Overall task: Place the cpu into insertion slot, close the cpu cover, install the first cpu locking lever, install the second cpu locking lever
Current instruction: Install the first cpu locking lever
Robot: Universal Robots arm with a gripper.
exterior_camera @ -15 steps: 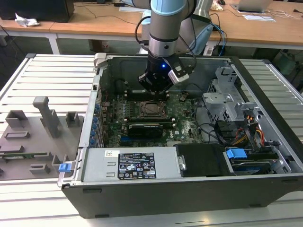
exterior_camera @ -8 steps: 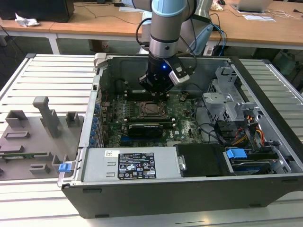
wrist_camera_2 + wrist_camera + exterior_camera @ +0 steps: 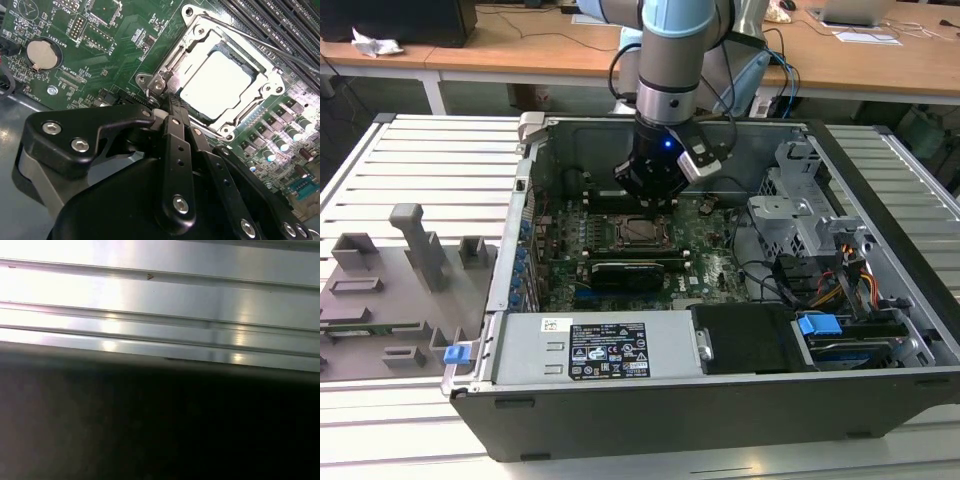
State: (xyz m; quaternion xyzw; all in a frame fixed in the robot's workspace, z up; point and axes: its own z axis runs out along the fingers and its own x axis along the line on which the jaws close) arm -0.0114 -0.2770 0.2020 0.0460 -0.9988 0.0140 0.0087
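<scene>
The cpu lies flat in the slot, right of centre in the upper half of the second wrist view, with the cover closed down over it so that its bright silver-grey face shows through the cut-out. In the exterior view the same socket sits mid-frame on the green board, inside the open case on the slatted tabletop.

The pincer is pressed together, its black fingertips meeting in a narrow tip just beside the socket's near corner, at a silvery bolt head; I cannot tell whether it pinches anything there. A thin wire lever runs along the far edge of the cover.

The step in hand looks like lever work. To do it well, the tip should bear on the lever only, stay off the chip face and the small parts around the socket, and push in a steady sweep, so the wire hooks under its catch rather than springing back.

The chip looks thin, square and smooth, glaring white under the light. The cover is a stamped shiny frame.
</scene>
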